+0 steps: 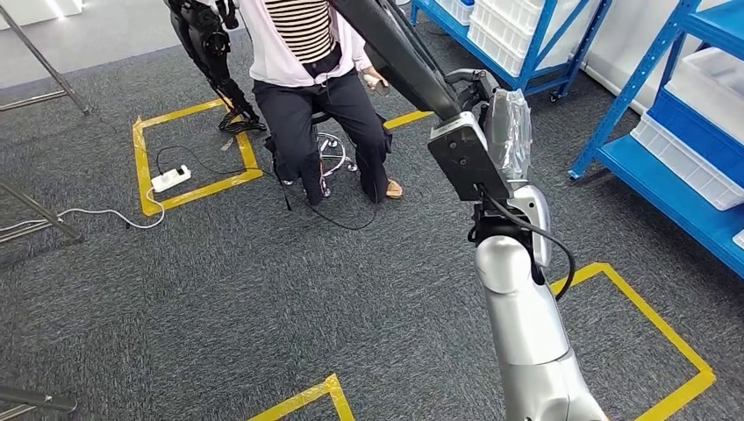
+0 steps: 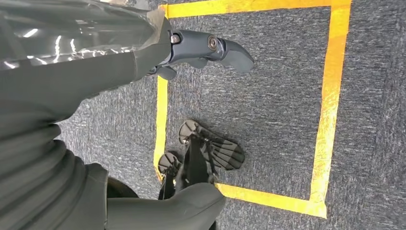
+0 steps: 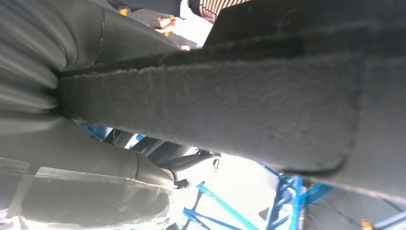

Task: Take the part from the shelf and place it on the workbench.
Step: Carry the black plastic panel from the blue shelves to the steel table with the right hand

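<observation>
Long dark part (image 1: 395, 48) carried in the right robot hand (image 1: 491, 118)

The felt-faced part (image 3: 215, 100) slants up past a seated person (image 1: 307, 70), above grey carpet (image 1: 263, 289). The left robot hand (image 2: 201, 50) hangs empty, fingers loosely extended over yellow floor tape (image 2: 330, 96); blue shelving (image 1: 676, 184) stands to the right.

A seated person (image 1: 320, 96) on a stool blocks the way straight ahead, with a dark robot figure (image 1: 211, 48) standing just beside them. Blue shelving (image 1: 676, 132) with white bins (image 1: 693, 162) closes off the right side. A power strip (image 1: 170, 178) and its cable (image 1: 96, 213) lie on the carpet (image 1: 263, 307) to the left. The carpet near the yellow tape (image 1: 654, 329) is open.
</observation>
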### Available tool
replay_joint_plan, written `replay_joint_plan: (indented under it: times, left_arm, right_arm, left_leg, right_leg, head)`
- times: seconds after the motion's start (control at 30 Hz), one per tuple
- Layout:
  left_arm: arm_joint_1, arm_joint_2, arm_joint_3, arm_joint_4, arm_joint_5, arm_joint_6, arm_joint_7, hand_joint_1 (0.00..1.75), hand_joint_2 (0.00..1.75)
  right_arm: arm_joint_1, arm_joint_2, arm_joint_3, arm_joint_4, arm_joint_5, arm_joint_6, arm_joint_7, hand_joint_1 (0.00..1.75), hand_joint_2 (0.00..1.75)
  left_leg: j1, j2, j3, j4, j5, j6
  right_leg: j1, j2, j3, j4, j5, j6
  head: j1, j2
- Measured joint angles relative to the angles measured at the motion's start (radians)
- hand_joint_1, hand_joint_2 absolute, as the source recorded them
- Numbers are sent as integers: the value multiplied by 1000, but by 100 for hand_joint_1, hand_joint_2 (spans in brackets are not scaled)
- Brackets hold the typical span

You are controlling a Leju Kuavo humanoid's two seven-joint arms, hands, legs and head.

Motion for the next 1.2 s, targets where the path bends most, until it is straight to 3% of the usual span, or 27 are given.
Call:
replay_joint_plan:
  times: [0.03,0.1,0.17,0.2,0.27,0.33,0.37,0.43,0.47,0.5,0.57,0.6,0.63,0.7,0.77,0.83,0.87,0.93,1.0,1.07,1.13,1.2]
  left_arm:
    - [-2,1,0,0,-1,0,0,0,175]
    - [-4,2,0,0,-6,0,0,0,175]
    - [-3,2,0,0,-15,-2,2,0,175]
    - [-4,2,0,0,-18,-4,3,0,175]
    - [-7,2,0,0,-21,-7,4,0,175]
    - [-8,2,0,0,-21,-12,3,0,175]
    - [-7,2,0,0,-21,-14,2,0,175]
    - [-7,1,0,0,-21,-18,-2,0,175]
    - [-7,2,0,0,-21,-18,-7,0,175]
    - [-7,4,0,0,-23,-19,-14,0,175]
    - [-6,6,0,0,-29,-21,-31,0,175]
    - [-4,7,0,0,-31,-21,-36,0,175]
    - [-1,7,0,0,-33,-21,-39,0,175]
    - [1,6,0,0,-33,-22,-41,0,175]
    - [0,6,0,0,-34,-22,-43,0,175]
    - [0,5,0,0,-37,-23,-46,0,175]
    - [1,5,0,0,-38,-24,-47,0,175]
    - [2,4,0,0,-41,-24,-48,0,175]
    - [0,4,0,0,-42,-24,-47,0,175]
    - [-2,5,0,0,-42,-24,-43,0,175]
    - [-1,6,0,0,-42,-21,-38,0,175]
    - [0,6,0,0,-42,-18,-34,0,175]
  right_arm:
    - [1,-1,0,-4,0,-1,0,175,175]
    - [4,-4,-2,-8,2,-2,2,175,175]
    - [9,-8,-5,-16,4,-3,4,175,175]
    - [10,-11,-8,-23,7,-4,5,175,175]
    - [13,-22,-14,-33,13,-5,9,175,175]
    - [12,-35,-19,-37,17,5,22,175,175]
    - [5,-40,-21,-37,15,15,32,175,175]
    - [-29,-47,-21,-36,6,35,47,175,175]
    - [-55,-53,-20,-33,-2,42,52,175,175]
    - [-81,-58,-19,-30,-10,47,56,175,175]
    - [-123,-70,-18,-17,-25,53,58,175,175]
    - [-137,-73,-17,-9,-31,55,59,175,175]
    - [-148,-75,-17,-2,-35,56,59,175,175]
    - [-166,-78,-17,9,-40,56,58,175,175]
    - [-178,-81,-16,18,-41,57,56,175,175]
    - [-188,-85,-16,35,-42,57,56,175,175]
    - [-194,-86,-16,48,-43,57,55,175,175]
    - [-208,-86,-16,75,-50,55,47,175,175]
    - [-227,-86,-16,100,-57,51,33,175,175]
    - [-244,-86,-16,129,-61,48,19,175,175]
    - [-256,-83,-16,158,-64,46,8,175,175]
    - [-266,-81,-16,181,-68,44,0,175,175]
  left_leg:
    - [-6,10,13,-26,4,4]
    - [-11,-7,12,-36,5,9]
    - [-6,-27,19,-49,15,18]
    - [-3,-37,24,-56,20,22]
    - [1,-61,27,-60,25,27]
    - [2,-88,27,-60,26,27]
    - [4,-101,27,-59,26,27]
    - [6,-125,26,-53,24,23]
    - [6,-137,22,-47,22,18]
    - [6,-147,16,-40,20,12]
    - [8,-165,5,-32,19,-1]
    - [11,-173,2,-33,21,-6]
    - [12,-169,-1,-32,20,-11]
    - [12,-125,-21,10,-6,-21]
    - [12,-73,-78,126,-64,-27]
    - [14,-59,-136,238,-103,-29]
    - [14,-58,-143,250,-98,-28]
    - [12,-48,-98,162,-46,-19]
    - [3,-13,-27,30,0,-5]
    - [-8,3,-1,-24,11,6]
    - [-10,-17,1,-32,17,16]
    - [-5,-35,12,-50,28,28]
  right_leg:
    - [2,-7,0,0,-1,2]
    - [4,-25,3,-3,-4,7]
    - [3,-9,-4,15,-17,13]
    - [2,13,-19,49,-35,15]
    - [-4,57,-78,175,-86,13]
    - [-9,67,-133,278,-114,18]
    - [-11,68,-139,280,-106,27]
    - [-21,81,-97,175,-51,50]
    - [-28,101,-68,107,-23,60]
    - [-33,115,-45,55,-1,63]
    - [-32,127,-28,17,12,53]
    - [-29,116,-27,16,14,45]
    - [-29,107,-26,15,16,37]
    - [-30,88,-22,10,18,22]
    - [-25,67,-20,8,16,11]
    - [-18,46,-19,9,14,7]
    - [-16,35,-19,9,13,5]
    - [-11,16,-17,9,12,4]
    - [-5,0,-16,8,10,4]
    - [-2,-15,-15,7,8,8]
    - [0,-27,-13,5,6,14]
    - [-1,3,-24,35,-12,19]
  head:
    - [0,0]
    - [1,0]
    - [2,0]
    - [2,0]
    - [5,0]
    - [6,0]
    - [7,0]
    - [7,0]
    - [7,0]
    - [7,0]
    - [7,0]
    - [6,0]
    - [6,0]
    - [1,0]
    - [-4,0]
    - [-4,0]
    - [-4,0]
    - [-4,0]
    - [-4,0]
    - [-3,0]
    - [-3,0]
    - [-2,0]
